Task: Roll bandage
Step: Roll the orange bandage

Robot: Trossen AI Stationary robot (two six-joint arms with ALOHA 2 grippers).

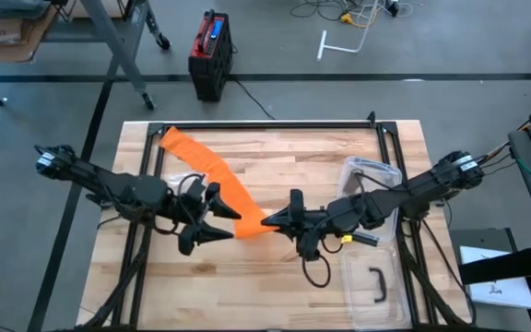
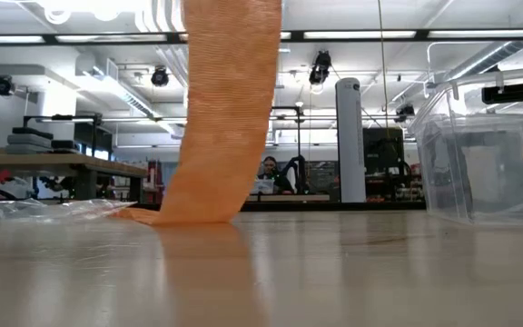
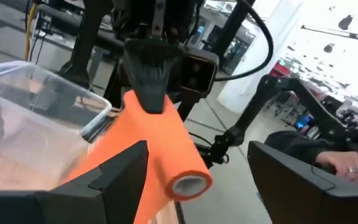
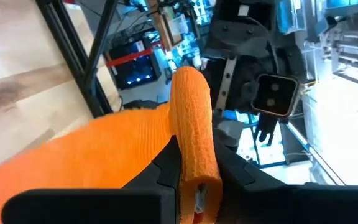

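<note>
Left gripper (image 1: 231, 224) spread wide beside the orange bandage (image 1: 212, 172); right gripper (image 1: 273, 219) pinching its rolled end.
From the table's (image 1: 275, 148) far left corner the unrolled strip runs to mid-table, lifted there; a clear bin (image 1: 369, 177) sits at right.

In the low view we lose the orange bandage (image 2: 218, 118) at the picture's top edge, so neither arm nor the roll shows there. The clear plastic container (image 2: 498, 150) runs off that picture's right edge. From above, we cannot make out how the right gripper (image 1: 267, 220) meets the bandage's rolled end. In the left wrist view, the left gripper (image 3: 197, 168) is cut at the bottom edge.
</note>
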